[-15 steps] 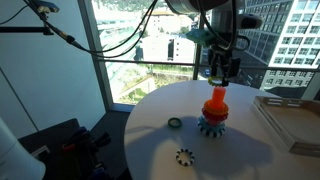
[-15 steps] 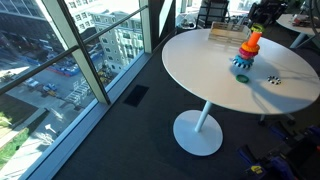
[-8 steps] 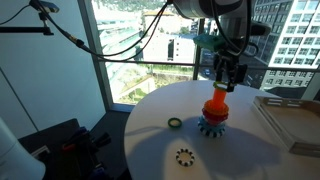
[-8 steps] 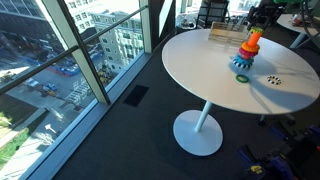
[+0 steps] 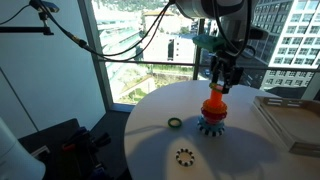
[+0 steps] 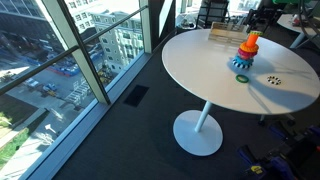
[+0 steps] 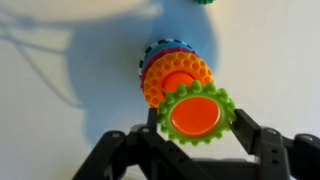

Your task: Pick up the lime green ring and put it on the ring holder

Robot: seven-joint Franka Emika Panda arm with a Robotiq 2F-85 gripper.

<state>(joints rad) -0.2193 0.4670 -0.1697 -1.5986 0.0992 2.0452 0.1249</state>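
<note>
In the wrist view my gripper (image 7: 197, 118) is shut on the lime green ring (image 7: 193, 140), a toothed pale green ring pinched by one finger on each side. Orange shows through its open centre. The ring sits right over the top of the ring holder (image 7: 172, 72), an orange tapered stack on a blue toothed base. In both exterior views the holder (image 5: 213, 110) (image 6: 246, 52) stands upright on the round white table. My gripper (image 5: 219, 80) hangs directly above its tip. Whether the ring touches the peg I cannot tell.
A darker green ring (image 5: 175, 123) lies on the table (image 5: 150, 145) beside the holder. A black-and-white toothed ring (image 5: 184, 156) (image 6: 274, 81) lies nearer the table's edge. A flat tray (image 5: 292, 120) sits at the far side. Floor-to-ceiling windows stand behind.
My gripper has shifted slightly sideways and a little lower above the holder, still holding the ring. The top of the ring holder has tipped slightly; nothing else on the table has moved.
</note>
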